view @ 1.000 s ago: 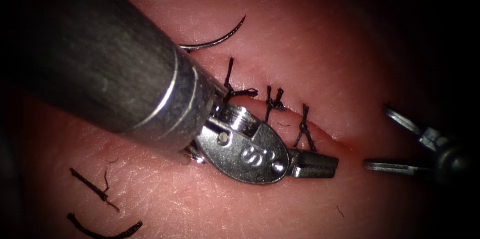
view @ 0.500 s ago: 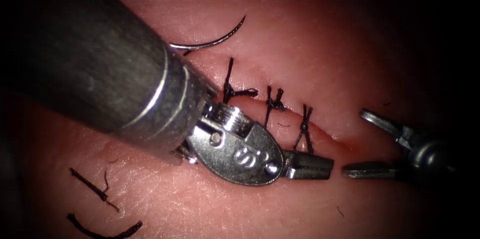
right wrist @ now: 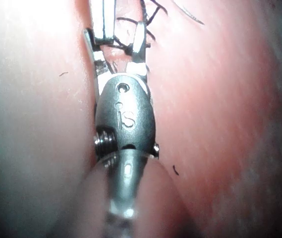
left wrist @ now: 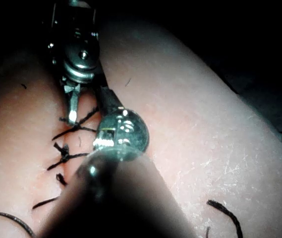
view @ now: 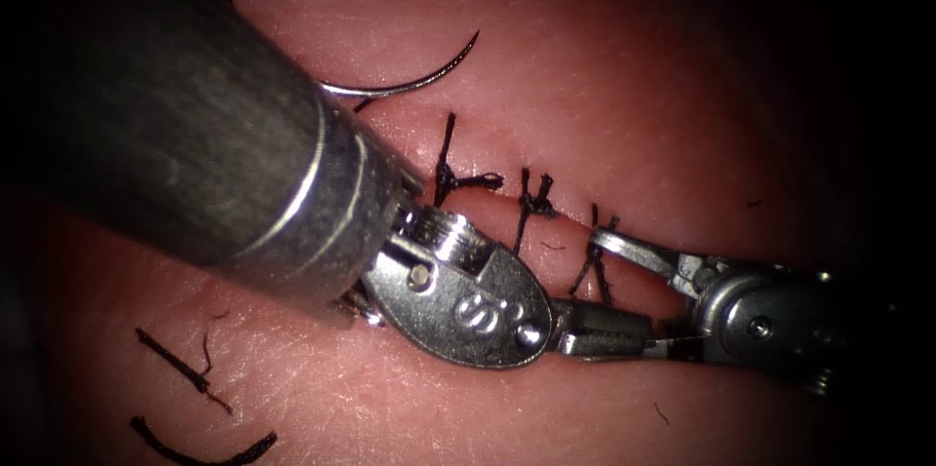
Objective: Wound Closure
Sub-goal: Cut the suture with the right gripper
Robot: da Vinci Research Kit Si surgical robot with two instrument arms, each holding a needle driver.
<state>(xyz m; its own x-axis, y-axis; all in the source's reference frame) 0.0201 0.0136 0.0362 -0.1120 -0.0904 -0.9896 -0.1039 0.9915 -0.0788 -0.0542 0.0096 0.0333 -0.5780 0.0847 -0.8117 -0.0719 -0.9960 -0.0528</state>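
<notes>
Needle (view: 409, 84): lies free on the tissue (view: 604, 57) above the cut (view: 546, 217), held by neither tool. Long axis runs roughly left to right, curve bowing downward, sharp tip up and to the right; its other end goes behind the left shaft.
Left tool (view: 600, 326): jaws pressed together, tip pointing right, lying just below the cut near the rightmost stitch (view: 593, 256). Whether it pinches thread, cannot tell.
Right tool (view: 624, 295): jaws spread wide, nothing held. Upper jaw lies across the rightmost stitch; lower jaw is alongside the left tool's tip. It has come in from the right over the last second.
Stitches: three knotted across the cut, tails upright.
Cut ends of thread (view: 185, 368): loose on the tissue at lower left.
</notes>
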